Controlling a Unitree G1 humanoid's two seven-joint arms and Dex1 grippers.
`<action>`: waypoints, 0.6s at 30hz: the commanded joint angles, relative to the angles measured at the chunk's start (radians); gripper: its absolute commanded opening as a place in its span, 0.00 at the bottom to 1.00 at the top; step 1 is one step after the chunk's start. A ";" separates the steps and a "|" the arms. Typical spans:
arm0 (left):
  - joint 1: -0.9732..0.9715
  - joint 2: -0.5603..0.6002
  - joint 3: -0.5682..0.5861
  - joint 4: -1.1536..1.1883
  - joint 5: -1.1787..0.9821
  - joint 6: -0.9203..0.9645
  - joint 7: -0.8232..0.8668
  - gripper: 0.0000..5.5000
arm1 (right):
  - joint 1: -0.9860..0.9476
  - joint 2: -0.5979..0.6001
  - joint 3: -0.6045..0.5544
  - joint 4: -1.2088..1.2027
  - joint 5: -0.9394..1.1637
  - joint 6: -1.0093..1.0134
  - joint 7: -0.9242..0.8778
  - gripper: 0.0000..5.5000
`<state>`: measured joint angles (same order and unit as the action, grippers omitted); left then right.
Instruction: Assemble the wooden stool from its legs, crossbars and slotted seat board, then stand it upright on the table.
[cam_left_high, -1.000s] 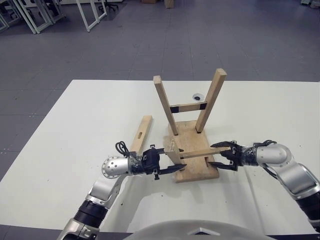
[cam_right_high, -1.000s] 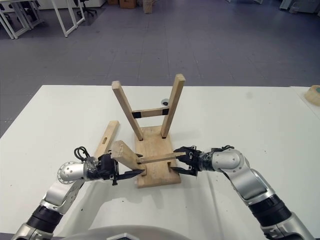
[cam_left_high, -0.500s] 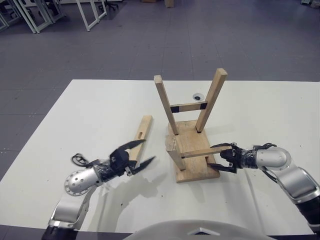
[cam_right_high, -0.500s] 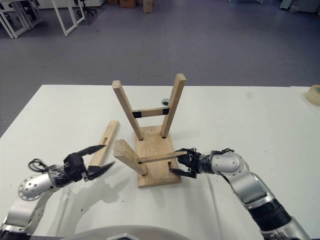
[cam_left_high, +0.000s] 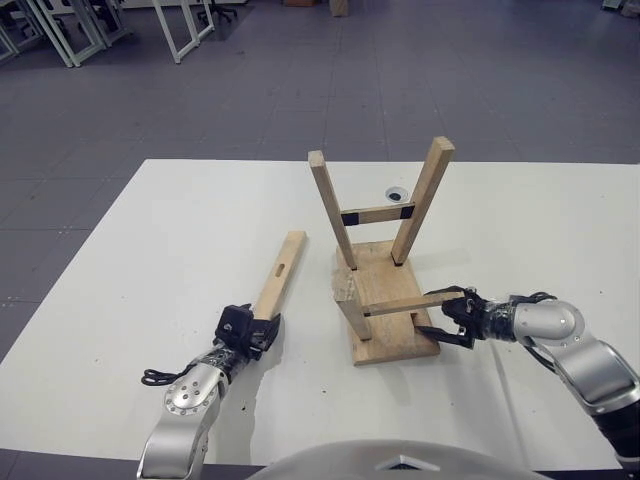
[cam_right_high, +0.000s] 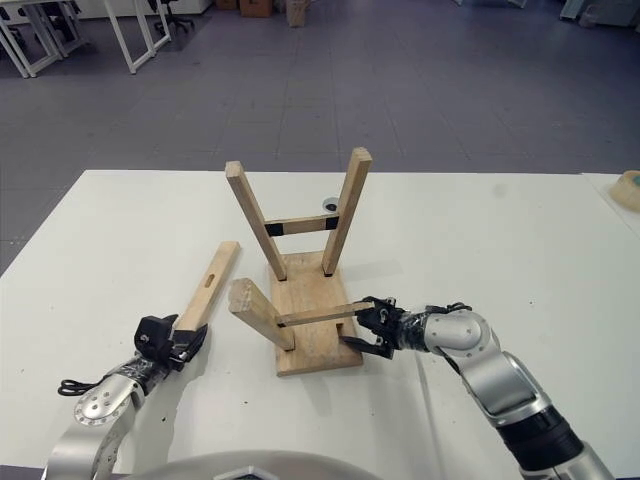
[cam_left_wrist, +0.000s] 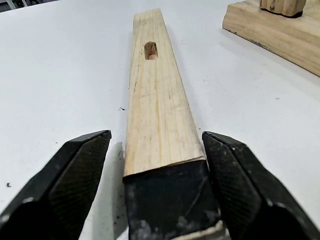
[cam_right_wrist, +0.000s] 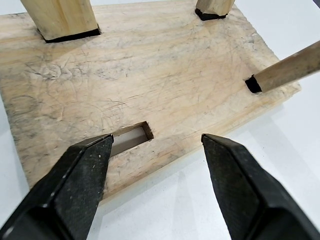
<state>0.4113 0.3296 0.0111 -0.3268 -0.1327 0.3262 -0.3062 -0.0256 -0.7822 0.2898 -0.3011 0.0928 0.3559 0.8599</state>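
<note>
Here the seat board (cam_left_high: 393, 338) lies flat on the white table (cam_left_high: 150, 260), about midway between the left and right edges and somewhat nearer the near edge than the far one. Two legs stand in the board's far end, the left one (cam_left_high: 329, 208) and the right one (cam_left_high: 423, 198), both leaning a little so that they spread apart toward the top. A crossbar (cam_left_high: 377, 214) with black-wrapped ends joins them about halfway up. A third leg (cam_left_high: 348, 300) stands in the near left corner of the board, and a second crossbar (cam_left_high: 400, 304) runs from it toward the right edge, its free end hanging above the board and joined to nothing. An empty slot (cam_right_wrist: 131, 137) shows in the board's near right corner.

The fourth leg (cam_left_high: 279, 275) lies loose on the table just left of the board and apart from it, running from the near edge toward the far edge. It has an oval hole (cam_left_wrist: 150, 50) in its upper face, and its near end is wrapped in black.

The left gripper (cam_left_wrist: 156, 133) sits low at that black end, fingers spread wide on either side with gaps showing, so nothing is held. The right gripper (cam_right_wrist: 157, 136) is at the board's near right corner, fingers wide apart, empty, with the slot between them and the crossbar's free end just beside.

A round grommet (cam_left_high: 397, 192) sits in the tabletop near the far edge.
</note>
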 joint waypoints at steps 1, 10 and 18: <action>-0.010 0.004 -0.018 -0.006 0.023 0.103 0.020 0.57 | 0.030 -0.006 0.012 0.050 -0.034 0.065 -0.011 0.59; -0.273 -0.023 0.158 0.014 -0.052 0.089 0.096 0.38 | -0.071 0.029 -0.286 0.105 0.187 0.225 -0.037 0.59; -0.682 0.028 0.355 0.077 -0.255 -0.038 0.065 0.38 | -0.149 -0.006 -0.357 0.182 0.210 0.239 -0.023 0.59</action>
<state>-0.2034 0.3318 0.3612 -0.2613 -0.3652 0.2918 -0.2217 -0.1533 -0.7742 -0.0663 -0.1213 0.3110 0.5942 0.8330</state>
